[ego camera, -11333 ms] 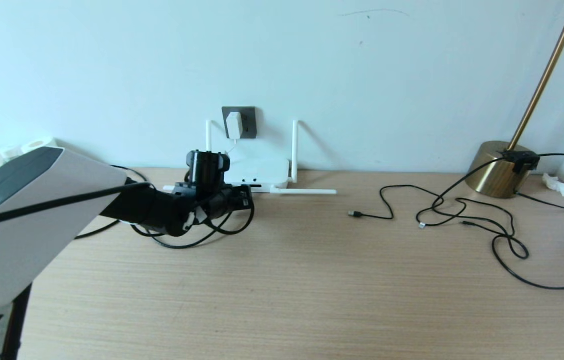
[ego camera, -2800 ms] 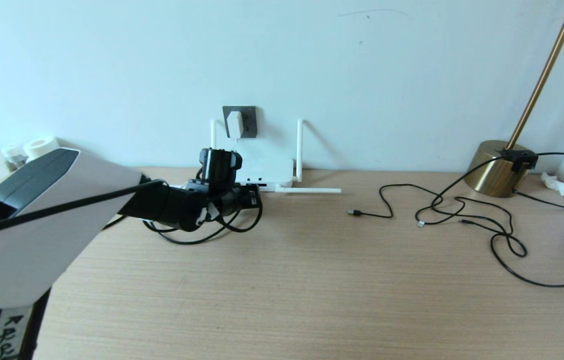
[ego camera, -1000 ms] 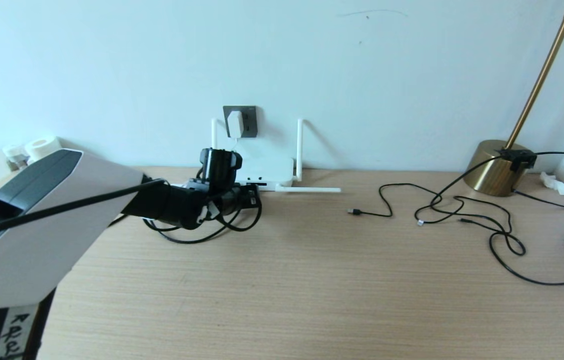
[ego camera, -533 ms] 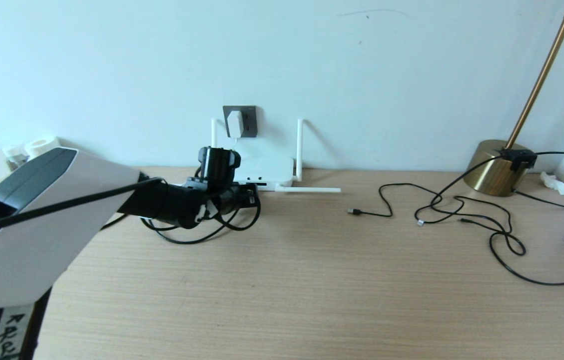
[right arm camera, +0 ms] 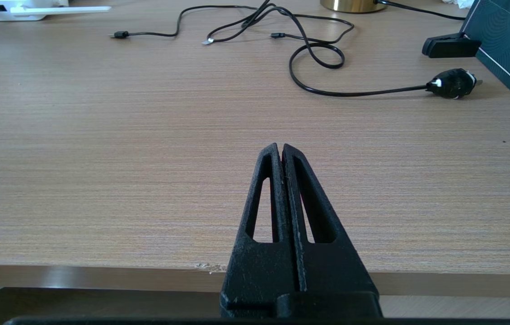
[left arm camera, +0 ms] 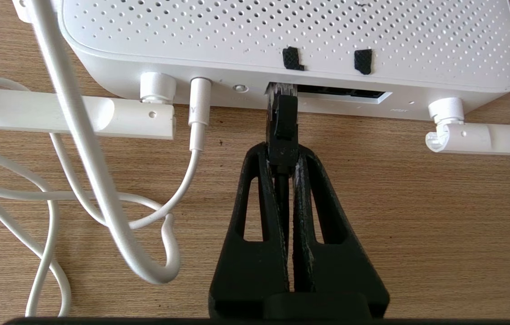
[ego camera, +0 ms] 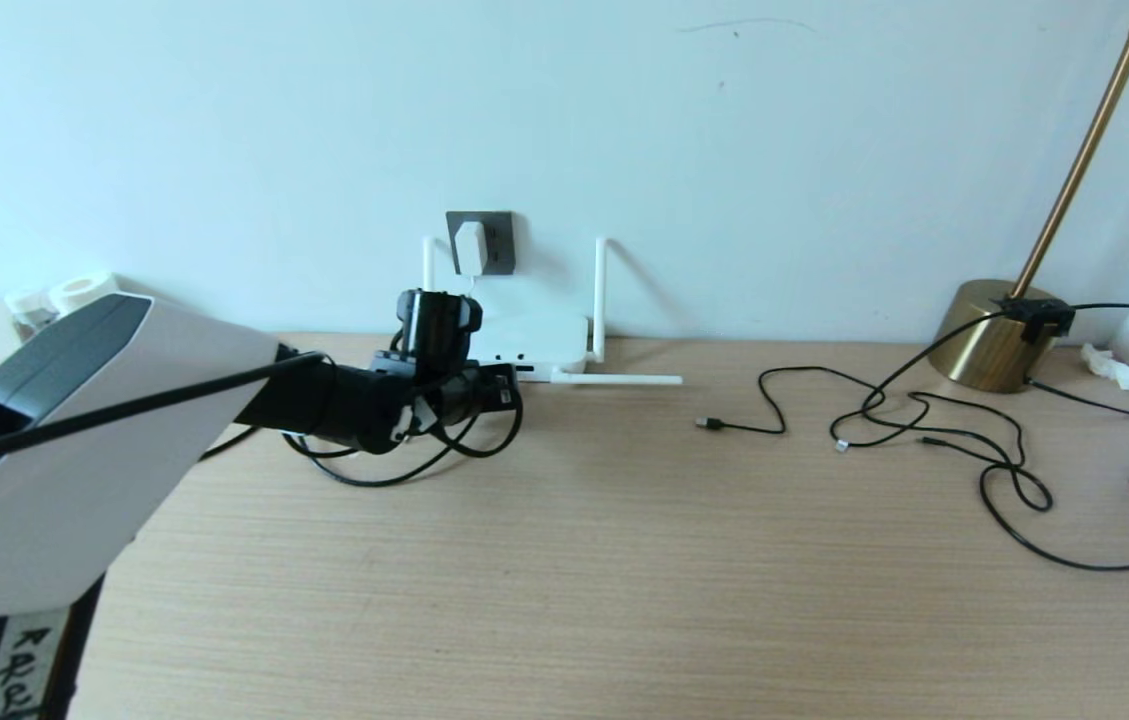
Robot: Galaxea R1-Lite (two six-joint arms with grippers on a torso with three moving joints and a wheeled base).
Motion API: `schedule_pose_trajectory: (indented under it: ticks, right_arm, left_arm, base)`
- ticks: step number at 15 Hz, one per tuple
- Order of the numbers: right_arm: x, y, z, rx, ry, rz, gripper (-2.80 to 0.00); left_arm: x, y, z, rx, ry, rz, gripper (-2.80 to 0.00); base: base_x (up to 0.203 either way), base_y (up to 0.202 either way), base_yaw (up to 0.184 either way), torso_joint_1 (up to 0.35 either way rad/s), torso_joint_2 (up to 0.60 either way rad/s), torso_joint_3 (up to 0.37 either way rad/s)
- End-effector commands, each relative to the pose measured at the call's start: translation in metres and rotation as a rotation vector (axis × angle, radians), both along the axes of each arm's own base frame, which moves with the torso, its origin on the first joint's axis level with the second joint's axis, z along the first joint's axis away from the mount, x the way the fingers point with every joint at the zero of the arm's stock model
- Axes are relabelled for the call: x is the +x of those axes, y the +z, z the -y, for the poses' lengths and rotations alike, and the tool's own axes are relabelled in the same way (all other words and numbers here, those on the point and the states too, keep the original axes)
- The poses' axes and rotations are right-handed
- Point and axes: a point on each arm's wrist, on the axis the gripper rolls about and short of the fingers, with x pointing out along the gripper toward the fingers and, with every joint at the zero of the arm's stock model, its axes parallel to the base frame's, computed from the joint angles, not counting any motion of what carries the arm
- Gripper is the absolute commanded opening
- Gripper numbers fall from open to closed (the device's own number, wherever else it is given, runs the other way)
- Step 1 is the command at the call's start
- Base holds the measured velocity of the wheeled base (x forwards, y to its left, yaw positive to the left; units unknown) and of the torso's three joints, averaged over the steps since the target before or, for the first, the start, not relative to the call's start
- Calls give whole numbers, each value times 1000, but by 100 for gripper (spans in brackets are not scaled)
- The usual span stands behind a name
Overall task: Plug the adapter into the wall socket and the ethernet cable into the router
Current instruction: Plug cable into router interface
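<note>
A pale wood-grain desk (ego camera: 624,560) runs to a smooth wall. Against it lies the router (left arm camera: 282,40), a flat white rounded box with a perforated top and round stick antennas. Above it the dark grey square wall socket (ego camera: 480,243) carries the small white rounded adapter (ego camera: 469,248). The left gripper (left arm camera: 283,155), matte black with triangular cut-out fingers, is clamped on the black ethernet cable (left arm camera: 283,124), its clear tip at the router's dark port. The right gripper (right arm camera: 280,151) is pressed together, empty, over the desk's near edge.
</note>
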Motion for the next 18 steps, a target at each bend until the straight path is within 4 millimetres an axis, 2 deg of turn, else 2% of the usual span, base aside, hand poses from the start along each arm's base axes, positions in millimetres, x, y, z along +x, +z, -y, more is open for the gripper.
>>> schedule_pose_trajectory:
  ticks: [1, 18]
  right_arm:
    - [1, -3, 0, 0, 0, -11, -280]
    - [1, -3, 0, 0, 0, -11, -280]
  left_arm:
    - [2, -2, 1, -1, 3, 1, -280]
    - [7, -3, 1, -2, 4, 5, -280]
  base:
    - [0, 0, 0, 0, 0, 0]
    - [0, 0, 0, 0, 0, 0]
